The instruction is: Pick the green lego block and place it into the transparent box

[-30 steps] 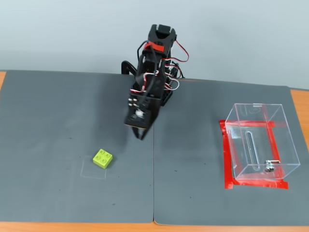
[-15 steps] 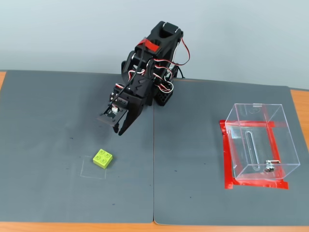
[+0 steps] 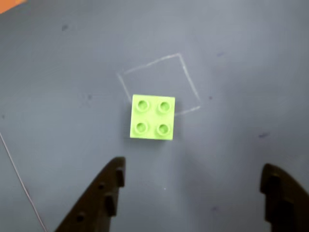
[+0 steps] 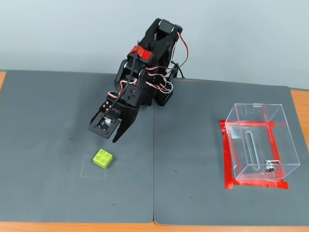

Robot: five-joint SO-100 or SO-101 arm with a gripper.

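The green lego block is a small lime-green brick with four studs, lying flat on the dark grey mat at the corner of a faint chalk square. My gripper hovers just behind and above it, open, with nothing between its fingers. In the wrist view the two black fingertips stand wide apart at the bottom edge, and the block lies ahead of the gap. The transparent box stands empty at the right of the fixed view, far from the gripper.
Red tape frames the box's base. A seam splits the grey mat down the middle. The orange table edge shows at the right and along the front. The arm's base sits at the back centre.
The arm has swung from the mat's centre to the left and reached down towards the green block. The block and the box have not moved.
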